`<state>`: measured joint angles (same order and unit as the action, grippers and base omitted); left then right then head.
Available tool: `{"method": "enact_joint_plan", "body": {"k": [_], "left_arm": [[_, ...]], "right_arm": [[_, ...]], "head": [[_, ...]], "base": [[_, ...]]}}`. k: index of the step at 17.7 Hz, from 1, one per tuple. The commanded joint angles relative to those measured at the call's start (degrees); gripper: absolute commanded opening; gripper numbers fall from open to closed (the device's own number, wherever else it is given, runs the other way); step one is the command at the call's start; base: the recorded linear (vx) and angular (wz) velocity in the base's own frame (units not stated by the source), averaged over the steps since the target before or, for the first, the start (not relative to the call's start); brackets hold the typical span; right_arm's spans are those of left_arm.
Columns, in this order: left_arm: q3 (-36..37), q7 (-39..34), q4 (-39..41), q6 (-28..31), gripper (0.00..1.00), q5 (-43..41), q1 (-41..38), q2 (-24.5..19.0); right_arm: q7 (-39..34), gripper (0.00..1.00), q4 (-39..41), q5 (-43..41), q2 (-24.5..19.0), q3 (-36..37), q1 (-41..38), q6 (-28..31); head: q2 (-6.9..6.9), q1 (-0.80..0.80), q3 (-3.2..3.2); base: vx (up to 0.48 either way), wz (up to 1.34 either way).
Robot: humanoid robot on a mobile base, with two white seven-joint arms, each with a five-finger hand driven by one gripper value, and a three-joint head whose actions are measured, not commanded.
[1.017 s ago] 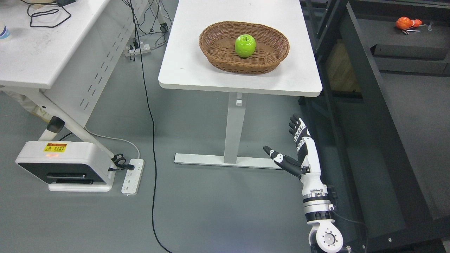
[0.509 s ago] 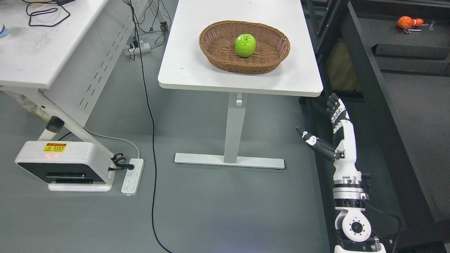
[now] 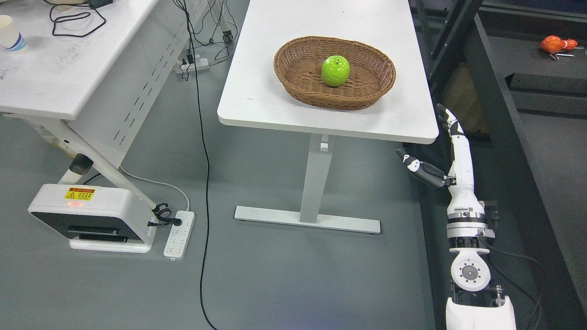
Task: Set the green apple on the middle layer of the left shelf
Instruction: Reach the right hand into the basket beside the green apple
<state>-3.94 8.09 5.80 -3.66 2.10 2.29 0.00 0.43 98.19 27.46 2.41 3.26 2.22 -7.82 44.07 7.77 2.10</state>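
Observation:
A green apple (image 3: 335, 70) sits in the middle of an oval wicker basket (image 3: 293, 78) on a white table (image 3: 257, 91). My right hand (image 3: 440, 142) is raised beside the table's near right corner, below the tabletop level, with fingers straight and thumb spread out to the left; it holds nothing. It stands well short of the apple, to its lower right. A dark shelf frame (image 3: 500, 114) runs along the right side of the picture. My left arm does not show.
A second white desk (image 3: 55, 73) with cables and a paper cup (image 3: 10, 33) stands at the left. A white floor unit (image 3: 87, 217), a power strip (image 3: 179, 228) and a black cable (image 3: 204, 183) lie on the grey floor. An orange object (image 3: 553, 44) rests far right.
My right hand has risen and moved right, from beside the table leg up to the table's right corner. The camera has shifted, so the whole scene sits slightly further right and lower.

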Motion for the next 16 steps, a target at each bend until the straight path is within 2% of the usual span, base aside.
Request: {"method": "enact_joint_plan", "body": {"k": [1,3,5,7,10,16], "left_arm": [[0.0,0.0,0.0,0.4,1.0,0.0,0.0,-1.0],[0.0,0.0,0.0,0.3,1.0,0.0,0.0,-1.0],[0.0,0.0,0.0,0.3,1.0,0.0,0.0,-1.0],[0.0,0.0,0.0,0.3,1.0,0.0,0.0,-1.0],[0.0,0.0,0.0,0.4,1.0,0.0,0.0,-1.0],[0.0,0.0,0.0,0.4,1.0,0.0,0.0,-1.0]], "right_arm": [[0.2,0.94,0.5,3.1,-0.6,-0.3,1.7,-2.0],[0.1,0.94,0.5,2.2,-0.7,-0.5,1.9,-3.7],[-0.3,0.94,0.4,2.6,-0.2,-4.0,2.1,-4.0],[-2.9,0.92,0.3,5.4,0.1,-8.0,2.8,-3.1],[-3.9,0.92,-0.7,7.2,0.2,-8.6,4.9,-0.8],[-6.9,0.92,-10.6,7.4,0.2,-9.6,10.2,0.2]], "head": [[0.0,0.0,0.0],[0.0,0.0,0.0],[0.0,0.0,0.0],[0.0,0.0,0.0],[0.0,0.0,0.0],[0.0,0.0,0.0]], "base": [[0.133,0.1],[0.168,0.09],[0.173,0.07],[0.173,0.07],[0.179,0.07],[0.187,0.05]]}}
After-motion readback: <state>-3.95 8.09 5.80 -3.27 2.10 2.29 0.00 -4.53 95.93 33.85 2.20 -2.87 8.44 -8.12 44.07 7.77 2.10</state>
